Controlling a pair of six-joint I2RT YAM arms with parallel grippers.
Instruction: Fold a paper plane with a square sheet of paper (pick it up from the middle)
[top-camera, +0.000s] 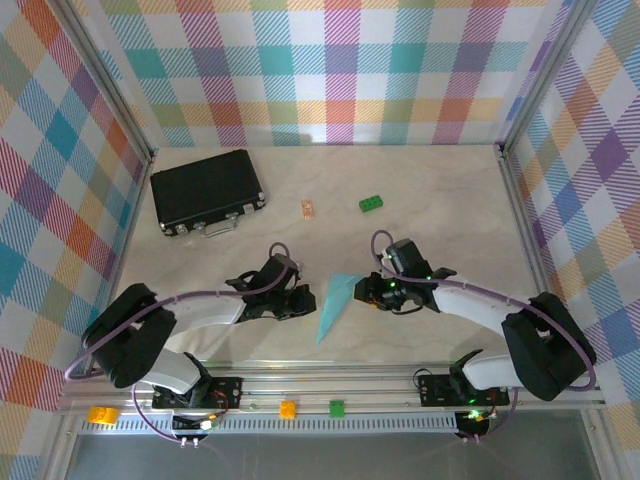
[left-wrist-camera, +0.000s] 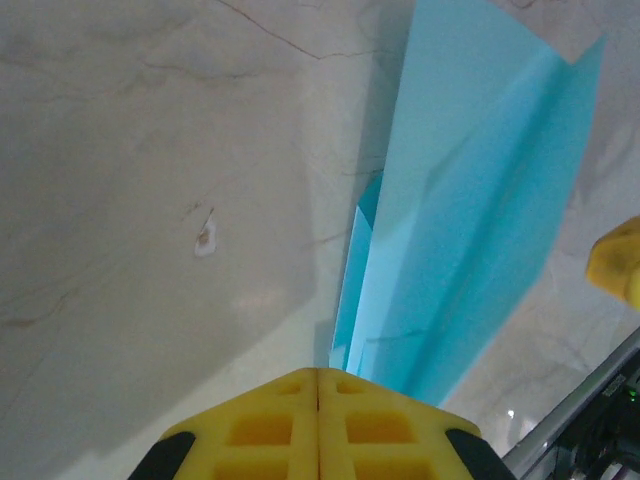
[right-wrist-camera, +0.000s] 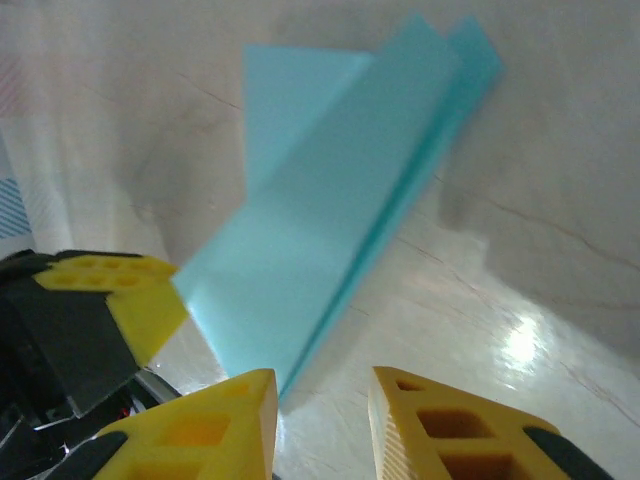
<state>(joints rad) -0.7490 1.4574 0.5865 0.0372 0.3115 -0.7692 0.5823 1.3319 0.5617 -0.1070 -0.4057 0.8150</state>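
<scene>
We stretch our left arm (top-camera: 195, 312) from its base at the near left, low and slanting toward the far right. Our right arm (top-camera: 480, 300) comes from its base at the near right and slants toward the far left, so our two wrists face each other near the middle. Our left tool (left-wrist-camera: 318, 375) has its yellow fingers pressed flat together along one seam. Our right tool (right-wrist-camera: 322, 385) stands partly spread, with a clear gap between its fingertips.
</scene>
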